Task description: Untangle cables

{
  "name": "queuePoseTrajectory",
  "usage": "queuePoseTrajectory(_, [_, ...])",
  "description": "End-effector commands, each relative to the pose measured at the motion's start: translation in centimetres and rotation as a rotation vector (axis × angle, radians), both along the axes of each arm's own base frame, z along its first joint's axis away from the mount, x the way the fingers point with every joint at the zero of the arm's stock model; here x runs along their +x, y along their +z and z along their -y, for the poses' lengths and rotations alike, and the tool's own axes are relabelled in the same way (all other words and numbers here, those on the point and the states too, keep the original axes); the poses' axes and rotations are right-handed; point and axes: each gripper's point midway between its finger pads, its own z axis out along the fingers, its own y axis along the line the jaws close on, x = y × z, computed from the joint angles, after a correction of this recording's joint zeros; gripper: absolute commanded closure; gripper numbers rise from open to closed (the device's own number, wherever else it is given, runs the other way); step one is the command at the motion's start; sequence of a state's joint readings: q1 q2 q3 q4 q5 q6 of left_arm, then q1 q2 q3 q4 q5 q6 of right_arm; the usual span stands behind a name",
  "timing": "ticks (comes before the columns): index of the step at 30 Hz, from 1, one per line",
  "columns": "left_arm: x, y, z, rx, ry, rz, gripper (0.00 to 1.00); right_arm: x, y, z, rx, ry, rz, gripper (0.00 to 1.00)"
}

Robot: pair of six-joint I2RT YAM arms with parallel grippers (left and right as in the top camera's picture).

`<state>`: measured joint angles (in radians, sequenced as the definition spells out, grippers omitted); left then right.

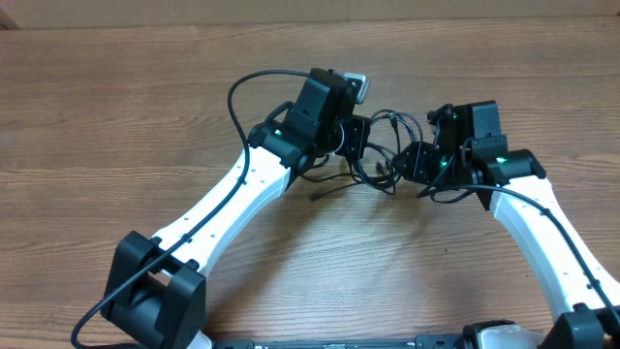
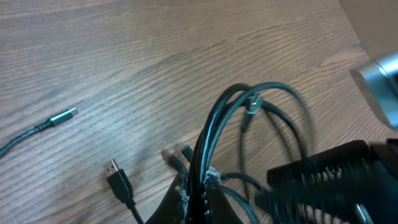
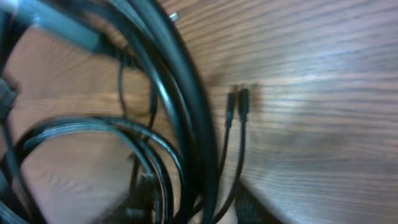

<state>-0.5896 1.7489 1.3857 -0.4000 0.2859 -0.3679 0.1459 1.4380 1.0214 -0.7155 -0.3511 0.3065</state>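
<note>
The left arm [image 1: 228, 199] enters the overhead view from 7 o'clock and reaches up toward the middle of the wooden desk [image 1: 145, 97]. The left end effector [image 1: 356, 136] sits at the left edge of the cables [image 1: 380, 167]. These form a small black tangle just past centre toward 3 o'clock, lying between the two arms. A loose tail [image 1: 325, 192] trails out of the tangle toward 7 o'clock.

In the left wrist view, the left end effector [image 2: 199, 186] is closed on a bundle of several cable strands [image 2: 208, 130]. The bundle rises from between the fingers [image 2: 171, 202] and arches over toward 3 o'clock. At 9 o'clock of that grip a silver-tipped plug [image 2: 62, 116] lies flat on the desk. A black USB plug [image 2: 116, 176] lies nearer the fingers, at about 8 o'clock, apart from the bundle.

At 3 o'clock of the tangle is the right end effector [image 1: 412, 160], carried by the right arm [image 1: 542, 233], which comes in from 5 o'clock. It touches the tangle, partly open, but whether it is closing cannot be told.

The right wrist view is blurred and filled with thick-looking black loops [image 3: 186, 106]. At their 3 o'clock side, two small plug ends [image 3: 244, 98] lie side by side on the desk.
</note>
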Motion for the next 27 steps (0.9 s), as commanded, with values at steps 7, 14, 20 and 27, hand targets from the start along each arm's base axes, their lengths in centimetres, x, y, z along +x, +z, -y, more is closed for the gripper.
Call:
queuePoseTrajectory(7, [0.7, -3.0, -6.3, 0.269, 0.213, -0.041, 0.96, 2.0, -0.3, 6.3, -0.308, -0.237, 0.050, 0.96])
queuePoseTrajectory(14, [1.7, -3.6, -12.0, 0.382, 0.327, -0.070, 0.96, 2.0, 1.2, 13.3, -0.638, -0.486, 0.098, 0.96])
queuePoseTrajectory(20, [3.2, -0.6, -15.8, 0.376, 0.419, 0.002, 0.96, 3.2, 6.3, 16.2, -0.776, -0.622, 0.217, 0.96])
queuePoseTrajectory(27, [2.8, 2.2, -15.9, 0.327, 0.384, 0.056, 0.96, 5.7, 13.3, 15.5, -0.666, -0.689, 0.396, 0.96])
